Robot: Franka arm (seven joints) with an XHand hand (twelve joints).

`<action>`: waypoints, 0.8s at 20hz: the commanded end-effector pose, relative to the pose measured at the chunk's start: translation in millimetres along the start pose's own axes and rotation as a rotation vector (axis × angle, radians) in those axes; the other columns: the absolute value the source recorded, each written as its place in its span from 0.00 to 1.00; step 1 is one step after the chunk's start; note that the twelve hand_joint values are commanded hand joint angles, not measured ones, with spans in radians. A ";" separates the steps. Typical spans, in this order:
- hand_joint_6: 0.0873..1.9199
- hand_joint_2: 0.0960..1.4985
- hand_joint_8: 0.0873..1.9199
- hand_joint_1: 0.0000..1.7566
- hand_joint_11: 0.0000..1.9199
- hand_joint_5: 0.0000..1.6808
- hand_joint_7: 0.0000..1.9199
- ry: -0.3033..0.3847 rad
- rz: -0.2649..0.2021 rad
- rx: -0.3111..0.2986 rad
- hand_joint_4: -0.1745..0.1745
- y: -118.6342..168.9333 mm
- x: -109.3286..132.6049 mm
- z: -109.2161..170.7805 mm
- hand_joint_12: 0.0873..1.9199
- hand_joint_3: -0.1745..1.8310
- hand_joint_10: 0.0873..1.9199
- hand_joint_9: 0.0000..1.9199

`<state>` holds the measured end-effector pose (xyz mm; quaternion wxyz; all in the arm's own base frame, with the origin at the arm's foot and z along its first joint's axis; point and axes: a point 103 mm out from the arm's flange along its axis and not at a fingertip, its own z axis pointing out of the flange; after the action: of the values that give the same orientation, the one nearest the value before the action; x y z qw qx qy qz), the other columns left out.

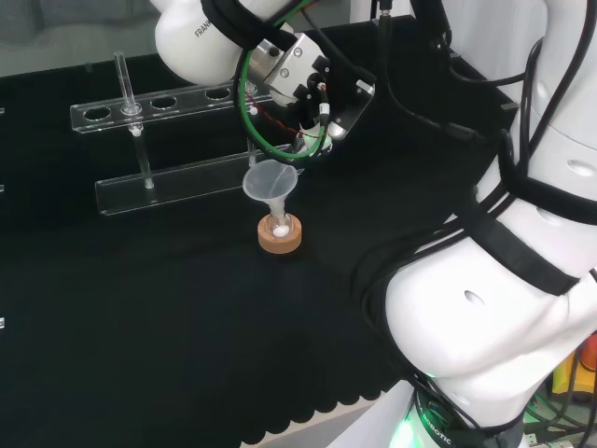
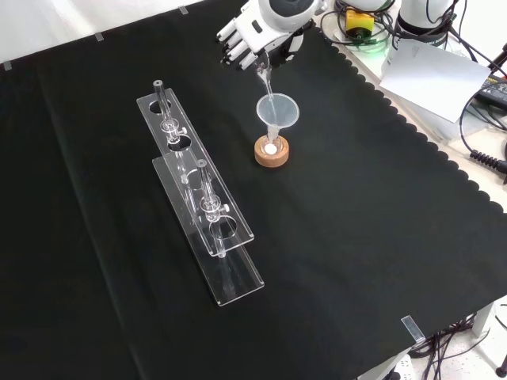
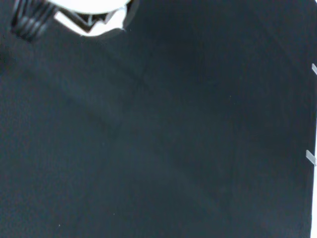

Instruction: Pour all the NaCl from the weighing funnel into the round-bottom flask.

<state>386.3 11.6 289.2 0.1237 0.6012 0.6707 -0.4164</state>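
Note:
A small round-bottom flask (image 2: 271,146) stands on a cork ring (image 2: 272,156) near the cloth's middle, with a clear plastic funnel (image 2: 277,111) set in its neck. White powder lies in the flask's bottom. The hand (image 2: 255,33) hovers just above and behind the funnel, its fingers curled round a clear weighing funnel (image 2: 264,76) that tilts steeply, spout down into the plastic funnel's mouth. In the head view the hand (image 1: 312,79) is above the funnel (image 1: 270,180), the flask (image 1: 279,225) and the cork ring (image 1: 281,239). How much powder the weighing funnel holds cannot be seen.
A clear two-tier tube rack (image 2: 202,202) with glass tubes stands left of the flask in the front view, and behind it as the rack (image 1: 168,177) in the head view. The cloth's scalloped edge (image 2: 444,158) runs at the right. The arm's white links (image 1: 522,280) rise at the head view's right.

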 end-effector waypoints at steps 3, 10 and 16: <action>0.46 0.38 0.30 0.63 0.21 0.69 0.23 -0.012 0.001 0.000 1.00 0.6 0.5 -0.4 0.66 0.48 0.23 0.38; 0.46 0.38 0.29 0.63 0.21 0.69 0.22 -0.039 0.000 -0.002 1.00 -0.2 5.2 -9.1 0.66 0.48 0.23 0.38; 0.46 0.38 0.29 0.63 0.20 0.69 0.22 -0.055 -0.001 0.007 1.00 1.5 7.9 -11.9 0.66 0.48 0.23 0.38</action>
<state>388.9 23.4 291.0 0.1379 0.5912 0.6681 -0.4302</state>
